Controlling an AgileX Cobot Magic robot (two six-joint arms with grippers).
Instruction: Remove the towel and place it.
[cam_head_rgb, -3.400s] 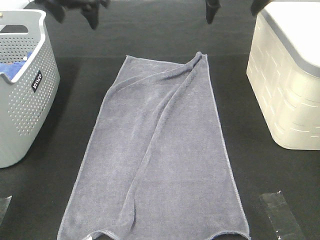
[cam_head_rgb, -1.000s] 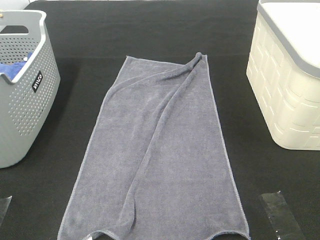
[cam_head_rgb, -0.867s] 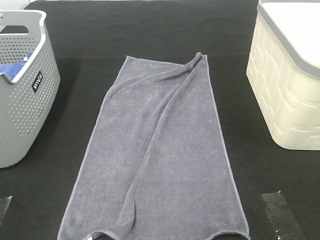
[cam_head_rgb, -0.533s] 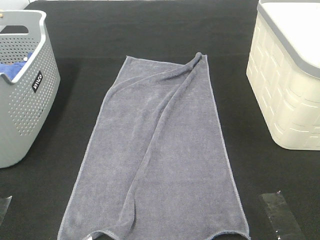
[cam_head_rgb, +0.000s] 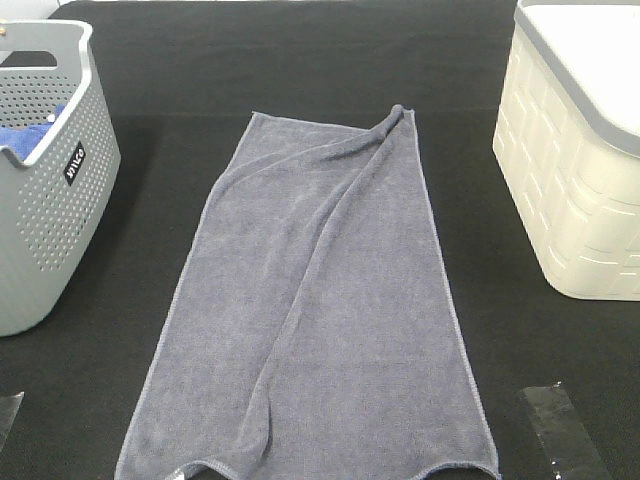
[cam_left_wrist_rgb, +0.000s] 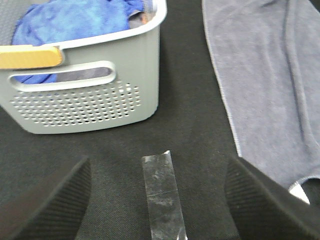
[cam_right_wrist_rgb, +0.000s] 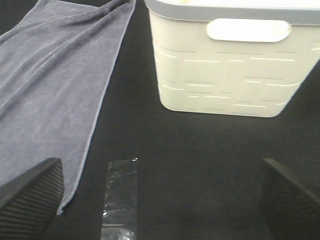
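The slate grey-blue towel lies spread lengthwise on the black table between the two baskets, with a long fold running down it and its far right corner bunched. It also shows in the left wrist view and the right wrist view. My left gripper is open and empty, over the table near the grey basket, apart from the towel. My right gripper is open and empty, over the table in front of the cream basket. Neither gripper shows in the exterior high view.
A grey perforated basket stands at the left with a bright blue cloth inside; it also shows in the left wrist view. A cream basket stands at the right. Clear tape strips lie near the front edge.
The arms seen at the far edge 3.4 s ago have left the exterior view. The towel and baskets have not moved.
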